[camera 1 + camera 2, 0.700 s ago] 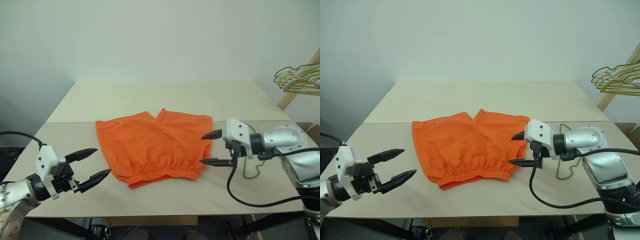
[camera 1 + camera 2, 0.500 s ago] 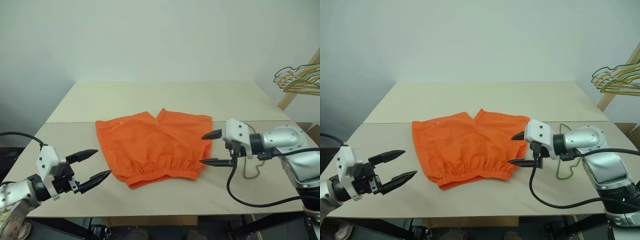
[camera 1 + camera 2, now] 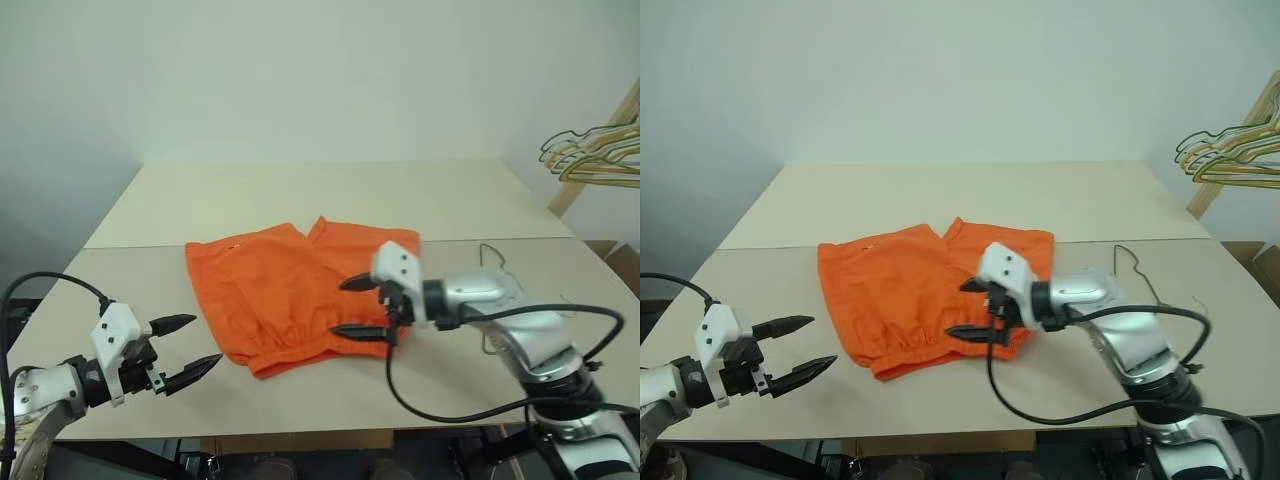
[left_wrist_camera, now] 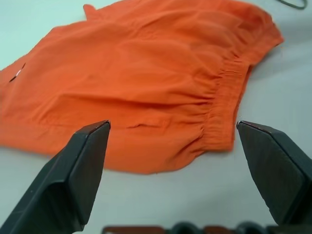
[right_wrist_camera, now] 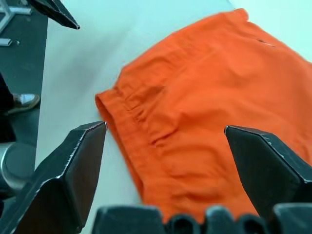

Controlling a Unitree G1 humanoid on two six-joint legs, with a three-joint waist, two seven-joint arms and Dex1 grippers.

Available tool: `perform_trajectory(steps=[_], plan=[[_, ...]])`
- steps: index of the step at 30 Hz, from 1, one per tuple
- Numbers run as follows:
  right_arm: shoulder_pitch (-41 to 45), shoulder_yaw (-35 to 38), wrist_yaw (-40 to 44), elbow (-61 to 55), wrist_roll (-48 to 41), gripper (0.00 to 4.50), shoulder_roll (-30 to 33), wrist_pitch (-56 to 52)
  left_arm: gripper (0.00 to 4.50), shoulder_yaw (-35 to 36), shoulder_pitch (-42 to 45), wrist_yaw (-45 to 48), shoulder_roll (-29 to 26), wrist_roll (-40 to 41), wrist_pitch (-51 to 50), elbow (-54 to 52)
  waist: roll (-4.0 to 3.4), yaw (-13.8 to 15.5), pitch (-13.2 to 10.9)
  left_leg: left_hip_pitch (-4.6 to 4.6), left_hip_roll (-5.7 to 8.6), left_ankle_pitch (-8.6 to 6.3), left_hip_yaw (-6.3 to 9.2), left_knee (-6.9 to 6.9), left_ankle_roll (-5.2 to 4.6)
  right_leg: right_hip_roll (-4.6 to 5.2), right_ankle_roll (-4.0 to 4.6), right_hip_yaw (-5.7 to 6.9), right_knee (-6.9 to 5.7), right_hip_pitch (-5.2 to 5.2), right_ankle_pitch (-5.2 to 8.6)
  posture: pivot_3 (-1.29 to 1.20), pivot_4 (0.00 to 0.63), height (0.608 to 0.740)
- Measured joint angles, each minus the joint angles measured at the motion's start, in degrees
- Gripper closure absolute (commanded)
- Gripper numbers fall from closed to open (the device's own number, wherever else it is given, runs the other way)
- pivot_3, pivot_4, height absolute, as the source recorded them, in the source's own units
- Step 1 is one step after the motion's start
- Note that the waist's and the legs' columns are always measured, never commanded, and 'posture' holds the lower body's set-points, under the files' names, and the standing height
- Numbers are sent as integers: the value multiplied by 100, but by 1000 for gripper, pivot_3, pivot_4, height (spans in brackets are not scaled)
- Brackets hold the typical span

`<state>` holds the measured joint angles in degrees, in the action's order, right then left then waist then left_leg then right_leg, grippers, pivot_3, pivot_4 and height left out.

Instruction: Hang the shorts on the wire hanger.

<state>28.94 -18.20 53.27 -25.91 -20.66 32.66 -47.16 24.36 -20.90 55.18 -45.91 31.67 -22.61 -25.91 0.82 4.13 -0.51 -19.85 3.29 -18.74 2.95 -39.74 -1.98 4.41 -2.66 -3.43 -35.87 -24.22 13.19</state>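
Orange shorts [image 3: 295, 290] lie flat on bench [image 3: 300, 200], waistband toward the near edge. Right claw [image 3: 352, 307] hovers spread wide over the waistband's right end, gripping nothing. Left claw [image 3: 190, 347] agape, empty, off the shorts' left. Wire hanger [image 3: 497, 262] lies partly behind the right arm.

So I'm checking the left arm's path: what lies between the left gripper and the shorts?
Nothing but bare table. In the head views the open left gripper sits apart from the shorts, and its wrist view shows plain tabletop before the waistband.
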Motion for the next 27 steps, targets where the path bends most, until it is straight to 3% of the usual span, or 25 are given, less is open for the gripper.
perform_trajectory(steps=[5, 13, 19, 22, 27], plan=[[182, -1087, -103, 29, 451, 32, -276, 138, 0, -3, 338, 147, -195, -7, 3, 214, 1, -81, 1, 4, 1, 10, 1, 1, 17, -2, 2, 5, -7, 0, 0, 63, 0, 740], [578, -2711, -644, 833, 2141, 32, -741, 824, 0, -85, 608, 234, -210, -75, 52, 456, 2, -279, 1, 7, 0, 31, 2, 6, 55, -6, 8, 10, -21, -5, 2, 58, 0, 740], [695, -3209, -958, 1586, 3066, 32, -1051, 1354, 0, -159, 662, 230, -143, -109, 107, 451, 0, -348, 0, 12, 1, 33, 5, 6, 59, -6, 12, 13, -24, -3, 3, 62, 0, 740], [697, -3186, -828, 1673, 3119, 562, -1086, 1481, 0, -164, 646, 234, -124, -118, 112, 451, -1, -350, -1, 22, 0, 32, 7, 7, 58, -7, 12, 15, -24, -2, 4, 62, 0, 740], [668, -3203, -559, 1790, 3232, 2271, -1052, 1696, 0, -164, 641, 258, -108, -129, 119, 451, -9, -346, -6, 48, 0, 15, 7, 9, 28, -7, 12, 16, -23, 10, 4, 61, 0, 740]])
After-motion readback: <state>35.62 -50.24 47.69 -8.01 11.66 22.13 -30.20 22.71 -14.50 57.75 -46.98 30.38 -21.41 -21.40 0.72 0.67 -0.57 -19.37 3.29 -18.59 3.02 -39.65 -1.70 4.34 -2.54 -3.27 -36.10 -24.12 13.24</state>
